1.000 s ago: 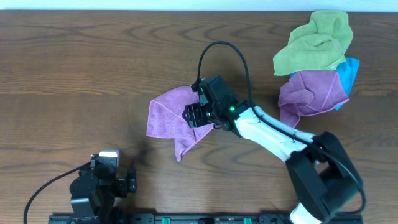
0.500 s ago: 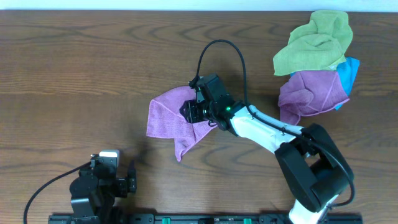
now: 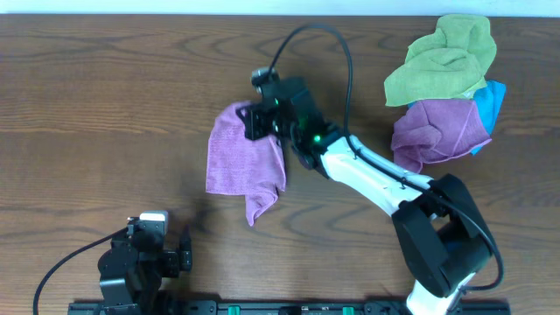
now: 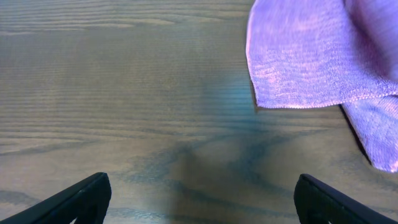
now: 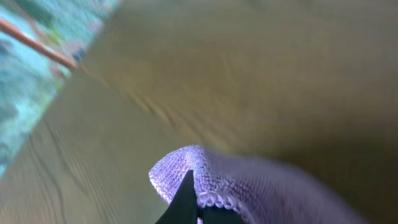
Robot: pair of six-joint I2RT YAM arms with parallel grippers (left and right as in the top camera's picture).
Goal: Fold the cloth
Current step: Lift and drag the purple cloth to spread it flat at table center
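right gripper pinches 1 edge of the purple cloth; left gripper gapes (well apart).

The right pincer sits at the far edge of the purple cloth on the wooden table.

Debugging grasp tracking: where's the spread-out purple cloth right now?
Overhead view: the purple cloth lies just left of centre on the table, its top right corner pinched by the right gripper, well left of the cloth pile.
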